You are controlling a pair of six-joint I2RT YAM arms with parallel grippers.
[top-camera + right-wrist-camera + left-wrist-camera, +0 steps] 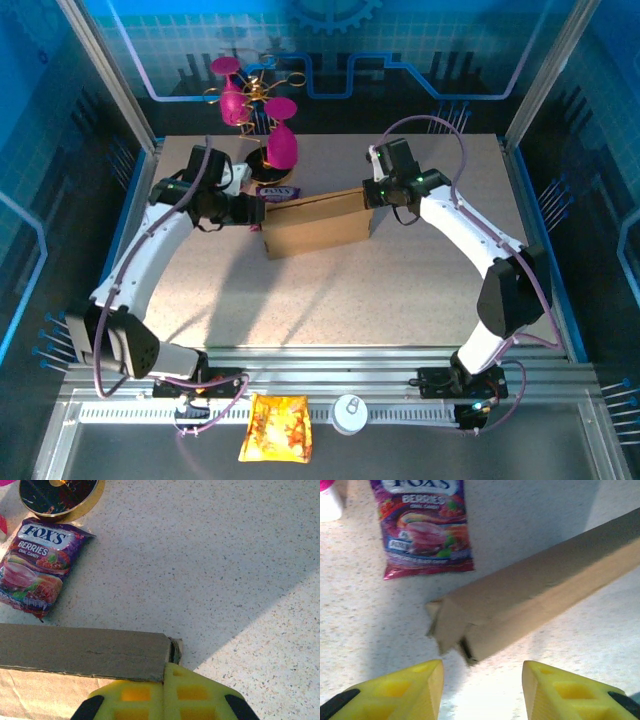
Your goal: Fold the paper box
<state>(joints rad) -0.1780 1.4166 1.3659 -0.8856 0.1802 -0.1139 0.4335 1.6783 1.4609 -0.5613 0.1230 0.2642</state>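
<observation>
A speckled beige tabletop [420, 290] sits inside a blue-panelled enclosure with metal posts. The plain brown cardboard paper box [315, 225] lies mid-table, its long axis running left to right and its right end angled slightly toward the far side. The left gripper [482, 667] is at its left end, yellow fingers apart and holding nothing. The right gripper [164, 672] is at the right end, fingers pressed together; whether they pinch cardboard is unclear. A purple berry-candy packet [278, 190] lies just beyond the box.

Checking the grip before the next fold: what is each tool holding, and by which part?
The right tool is shut on the box, pinching its top edge at one end. The left tool is open near the other end, holding nothing.
</observation>
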